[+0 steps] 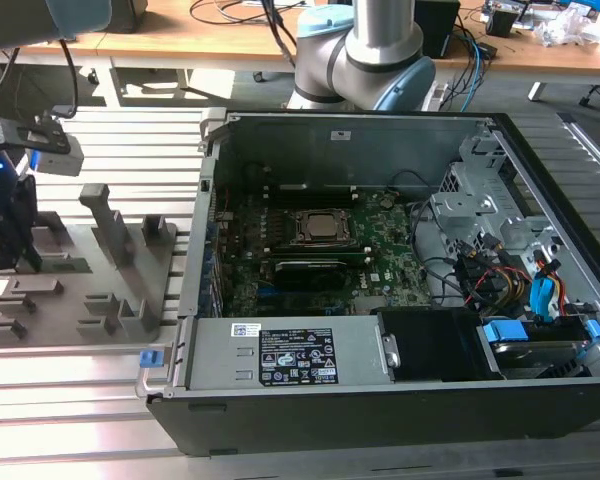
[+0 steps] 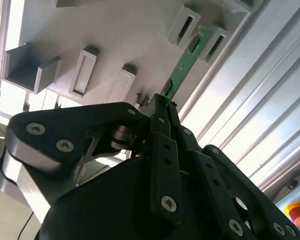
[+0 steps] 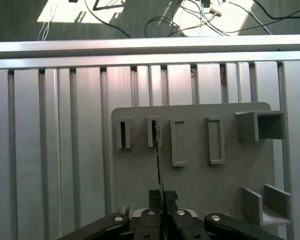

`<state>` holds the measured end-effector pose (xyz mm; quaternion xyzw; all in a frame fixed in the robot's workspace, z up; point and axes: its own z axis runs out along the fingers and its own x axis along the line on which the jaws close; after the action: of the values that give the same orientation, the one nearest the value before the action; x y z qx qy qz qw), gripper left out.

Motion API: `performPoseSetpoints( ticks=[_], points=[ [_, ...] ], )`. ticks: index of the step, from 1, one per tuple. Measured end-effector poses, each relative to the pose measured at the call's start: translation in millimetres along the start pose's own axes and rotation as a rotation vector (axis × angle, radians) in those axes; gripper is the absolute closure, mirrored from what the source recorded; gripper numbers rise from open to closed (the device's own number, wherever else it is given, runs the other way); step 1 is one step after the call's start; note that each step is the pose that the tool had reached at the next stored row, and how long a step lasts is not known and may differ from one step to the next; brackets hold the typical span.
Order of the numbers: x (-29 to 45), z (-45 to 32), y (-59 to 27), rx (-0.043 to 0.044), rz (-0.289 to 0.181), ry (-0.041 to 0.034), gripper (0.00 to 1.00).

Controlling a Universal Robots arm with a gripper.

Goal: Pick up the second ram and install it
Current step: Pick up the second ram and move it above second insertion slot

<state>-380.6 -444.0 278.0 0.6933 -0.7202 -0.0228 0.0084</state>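
Green narrow circuit-board stick with dark chips, the second ram (image 2: 183, 66), pinched between the closed fingers of the black end effector (image 2: 162, 102), lifted clear of the slotted posts of the grey plastic holder tray (image 2: 115, 40) on the ribbed aluminium table (image 3: 65, 150).

In the second wrist view I am seeing the gripper (image 2: 158, 102) hiding the near end of the second ram (image 2: 182, 67).

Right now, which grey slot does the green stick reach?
None; the second ram is held in the air above the tray, clear of the slots.
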Motion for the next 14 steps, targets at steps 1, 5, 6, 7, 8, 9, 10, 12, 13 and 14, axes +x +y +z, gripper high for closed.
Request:
performPoseSetpoints(
  ticks=[1, 5, 6, 7, 8, 9, 10, 12, 13, 14],
  points=[
    [-0.2, -5.3, 0.2, 0.0, 0.0, 0.0, 0.86],
    [-0.6, -19.3, 0.9, 0.0, 0.0, 0.0, 0.86],
    [-0.6, -20.8, 0.9, 0.0, 0.0, 0.0001, 0.86],
    [-0.7, -23.2, 1.0, 0.0001, 0.0, -0.0001, 0.86],
    [-0.8, -27.3, 1.2, 0.0, 0.0, 0.0, 0.86],
    [-1.0, -31.7, 1.4, 0.0001, 0.0, 0.0, 0.86],
    [-1.0, -34.4, 1.5, 0.0, 0.0, 0.0001, 0.86],
    [-1.3, -42.2, 1.9, 0.0, 0.0, 0.0, 0.86],
    [-1.5, -46.4, 2.1, 0.0001, 0.0, 0.0, 0.86],
    [-1.6, -49.6, 2.2, 0.0001, 0.0, 0.0, 0.86]
  ],
)
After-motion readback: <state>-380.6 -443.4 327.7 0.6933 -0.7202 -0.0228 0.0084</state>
